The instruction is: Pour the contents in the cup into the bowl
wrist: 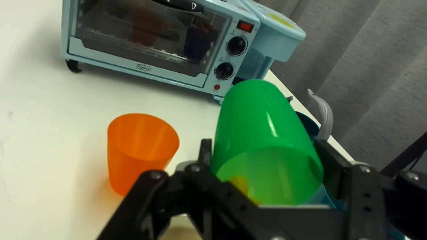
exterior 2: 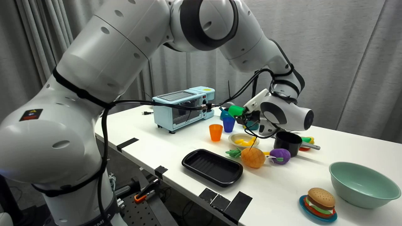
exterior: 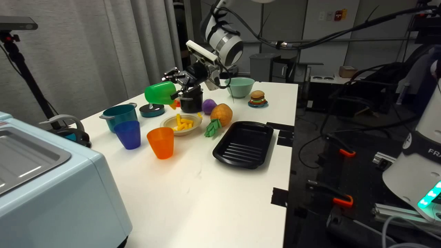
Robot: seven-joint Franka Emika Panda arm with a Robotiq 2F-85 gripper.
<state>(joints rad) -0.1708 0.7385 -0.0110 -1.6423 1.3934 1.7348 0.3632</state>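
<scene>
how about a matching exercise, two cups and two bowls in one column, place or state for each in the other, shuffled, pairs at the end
Things
1 bright green plastic cup
2 shallow off-white round bowl
3 orange tapered plastic cup
4 deep pale green round bowl

Places and states
A beside the round layered toy burger
B tipped on its side, held in the gripper
C upright, next to the blue tapered plastic cup
D on the white table, with yellow strips in it

Right pairs: 1-B, 2-D, 3-C, 4-A
</scene>
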